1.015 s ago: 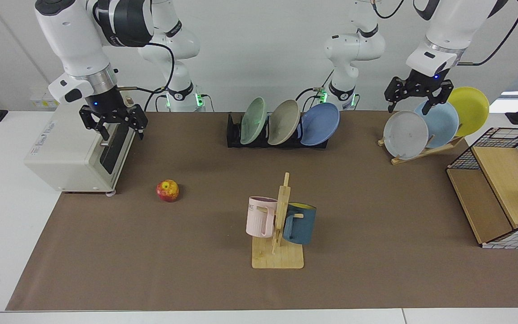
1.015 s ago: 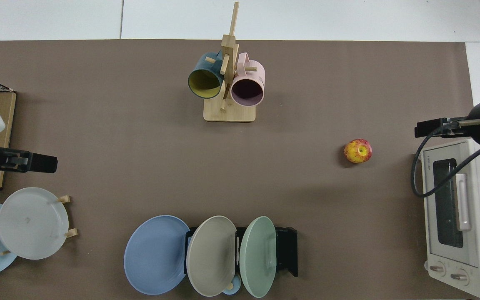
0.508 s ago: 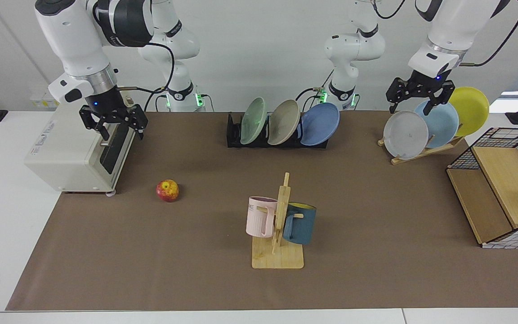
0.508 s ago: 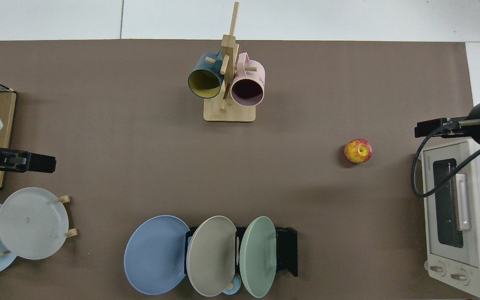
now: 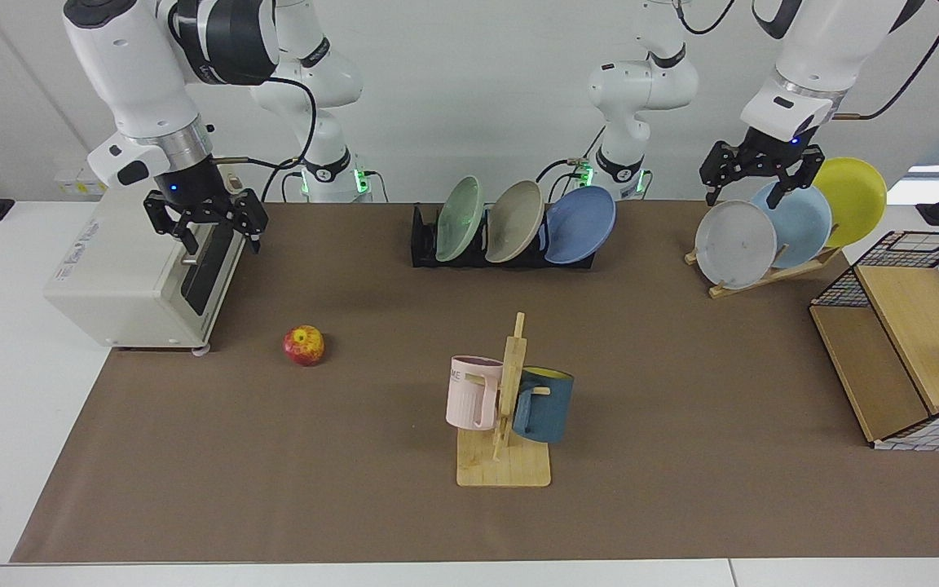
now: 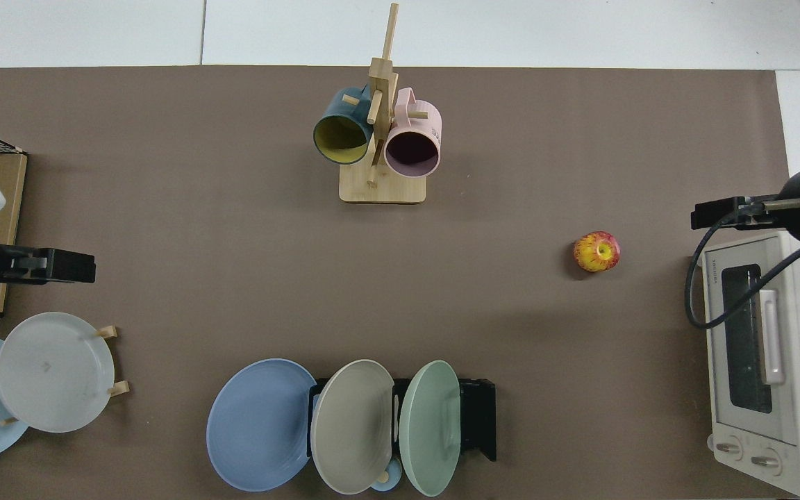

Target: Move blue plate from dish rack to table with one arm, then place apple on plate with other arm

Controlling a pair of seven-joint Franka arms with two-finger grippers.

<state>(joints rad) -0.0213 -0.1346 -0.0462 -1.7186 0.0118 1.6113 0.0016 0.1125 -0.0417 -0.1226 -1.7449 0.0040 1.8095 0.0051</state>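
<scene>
- The apple (image 5: 304, 345) sat alone on the table (image 5: 274, 489), near the toaster oven (image 5: 139, 277).
- The pink mug (image 5: 469, 391) showed the letters "ME"; the oven's labels were too small to read.
- The right gripper (image 5: 217, 230) hung before the oven, fingers apart and empty.
- The blue plate (image 5: 579, 225) leaned in the dish rack (image 5: 425, 244), touching the beige plate (image 5: 514, 222); pulling it could drag that neighbour.
- The left gripper (image 5: 751, 187), fingers apart, hovered high in front of the pale-blue plate's rack, risking a wrong pick.
</scene>
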